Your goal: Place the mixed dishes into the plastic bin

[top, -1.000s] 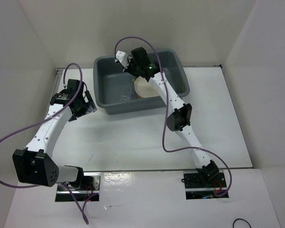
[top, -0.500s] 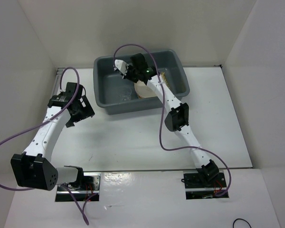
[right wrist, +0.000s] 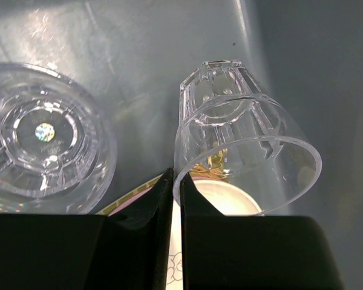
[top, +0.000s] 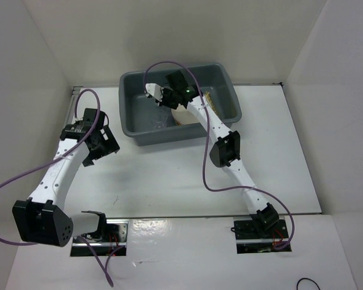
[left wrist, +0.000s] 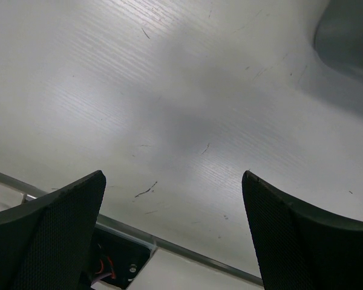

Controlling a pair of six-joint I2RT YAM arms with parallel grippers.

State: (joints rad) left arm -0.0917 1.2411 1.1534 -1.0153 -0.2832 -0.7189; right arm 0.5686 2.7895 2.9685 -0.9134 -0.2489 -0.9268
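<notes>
The gray-blue plastic bin (top: pixel 128 109) stands at the back of the table. My right gripper (top: pixel 160 95) is inside it, shut on the rim of a clear glass cup (right wrist: pixel 242 139) that it holds tilted above the bin floor; its jaws (right wrist: pixel 176 181) pinch the cup's wall. Under the cup lie the cream-white plate (right wrist: pixel 227 202), also in the top view (top: pixel 184 115), and a strip of the yellow woven placemat (right wrist: pixel 120 203). The pink plate is mostly hidden. My left gripper (top: pixel 106 145) is open and empty over bare table (left wrist: pixel 172 181).
A second clear glass (right wrist: pixel 45 136) lies in the bin in front of the held cup. The bin's corner (left wrist: pixel 345 36) shows at the top right of the left wrist view. White walls enclose the table on three sides.
My left arm has drawn back and to the left, away from the bin. My right gripper has shifted slightly inside the bin with the cup.
</notes>
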